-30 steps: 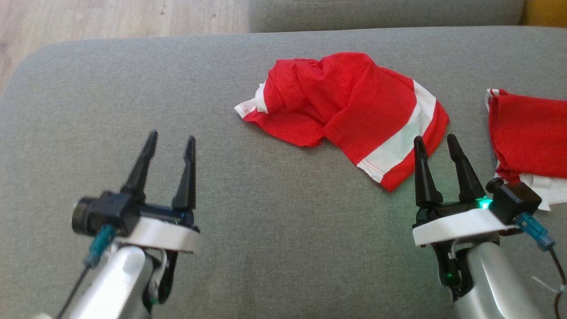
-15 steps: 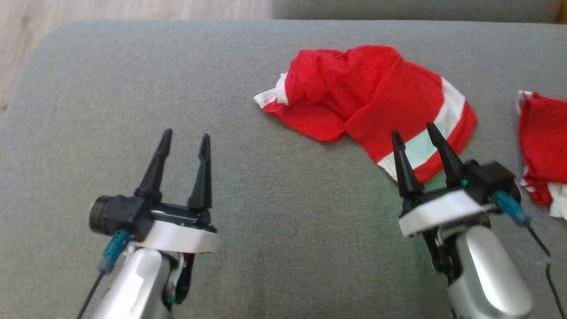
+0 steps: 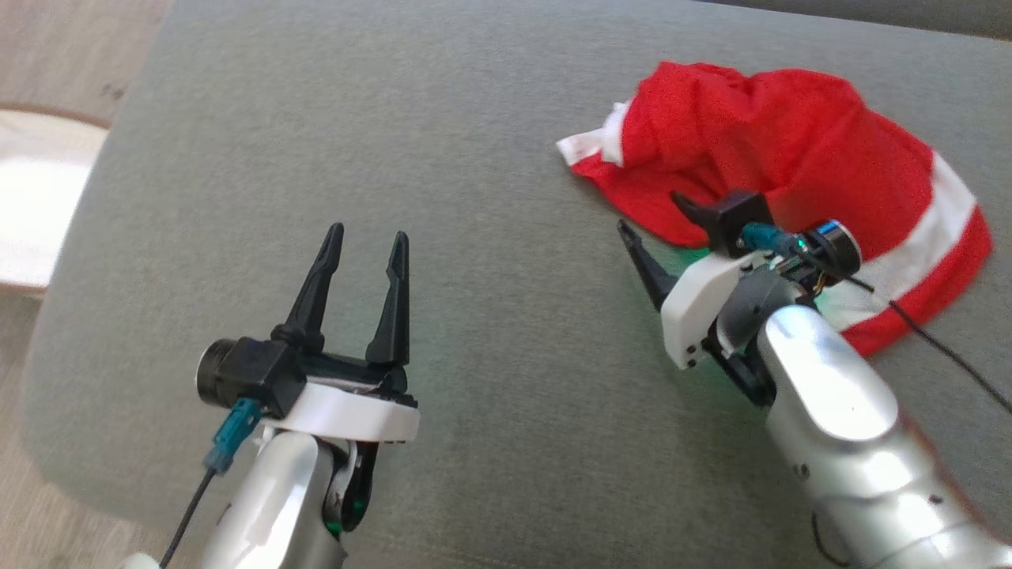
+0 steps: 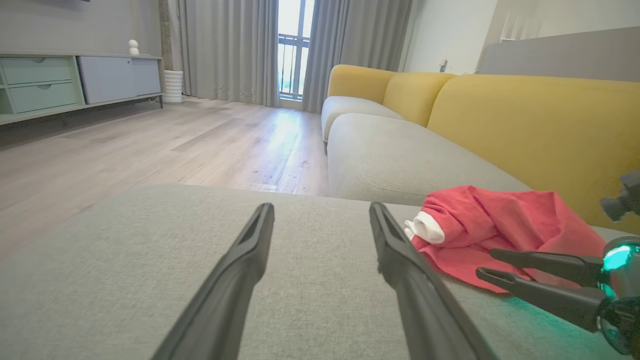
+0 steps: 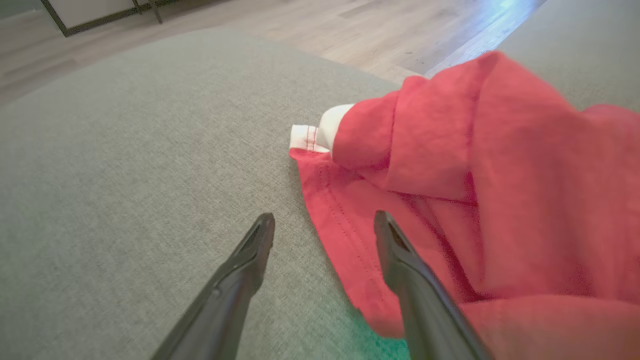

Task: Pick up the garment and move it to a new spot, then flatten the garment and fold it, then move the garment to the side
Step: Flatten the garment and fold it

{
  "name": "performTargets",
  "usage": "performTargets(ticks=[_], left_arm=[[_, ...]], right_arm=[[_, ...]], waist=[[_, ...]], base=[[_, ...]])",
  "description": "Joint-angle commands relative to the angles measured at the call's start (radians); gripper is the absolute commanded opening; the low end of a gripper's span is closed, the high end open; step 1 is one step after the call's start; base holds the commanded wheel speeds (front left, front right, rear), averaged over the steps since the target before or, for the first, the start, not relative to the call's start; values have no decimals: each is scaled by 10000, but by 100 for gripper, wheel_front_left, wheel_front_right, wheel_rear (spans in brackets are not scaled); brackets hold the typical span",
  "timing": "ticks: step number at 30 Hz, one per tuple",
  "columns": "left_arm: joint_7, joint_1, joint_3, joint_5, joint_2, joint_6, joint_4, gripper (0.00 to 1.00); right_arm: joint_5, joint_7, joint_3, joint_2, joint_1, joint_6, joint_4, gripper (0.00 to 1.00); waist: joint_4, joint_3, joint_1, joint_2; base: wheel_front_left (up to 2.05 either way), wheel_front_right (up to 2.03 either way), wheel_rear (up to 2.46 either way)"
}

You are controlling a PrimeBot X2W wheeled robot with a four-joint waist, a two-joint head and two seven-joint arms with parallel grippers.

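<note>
The garment (image 3: 798,134) is a crumpled red piece with white bands, lying at the upper right of the grey cushion (image 3: 443,103). My right gripper (image 3: 650,213) is rolled onto its side at the garment's near-left hem, open and holding nothing. In the right wrist view that gripper (image 5: 324,217) has one finger over the red hem (image 5: 330,200) and the other over bare cushion. My left gripper (image 3: 364,237) stands open over bare cushion, well to the left of the garment. The left wrist view shows its open fingers (image 4: 321,207), the garment (image 4: 505,220) and the right gripper (image 4: 486,262).
The cushion's rounded edge drops to wooden floor (image 3: 71,47) on the left, where a pale object (image 3: 32,197) stands. Beyond it in the left wrist view are a grey seat (image 4: 400,160), yellow sofa backs (image 4: 540,130) and a low sideboard (image 4: 75,80).
The head camera has swung, shifting the whole picture; a second red cloth at the right has left the frame. My right gripper rolled sideways and moved left along the garment to its hem.
</note>
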Motion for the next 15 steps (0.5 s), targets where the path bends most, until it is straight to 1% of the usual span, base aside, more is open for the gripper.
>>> performTargets(ticks=[1, 3, 8, 14, 15], left_arm=[[-95, -340, 456, 85, 14, -87, -225, 100], [-95, -314, 526, 133, -87, -177, -166, 100], [-95, -280, 574, 212, -252, -357, -42, 100], [-95, -303, 558, 198, -318, -448, 1, 100], [-95, -299, 557, 193, -322, -452, 6, 100]], right_arm=[[90, -7, 273, 48, -516, 67, -1, 100], [149, -28, 578, -48, -886, 67, 518, 100], [195, -163, 869, -203, -1645, 67, 1800, 100], [-178, -305, 775, -226, -2322, 67, 3295, 100], [-221, -327, 711, -195, -2404, 67, 3523, 62]], waist=[[387, 135, -1, 0], [582, 179, -1, 0], [994, 293, -1, 0], [1357, 378, -1, 0], [1382, 374, -1, 0]], base=[[0, 0, 0], [0, 0, 0], [0, 0, 0], [0, 0, 0], [0, 0, 0]])
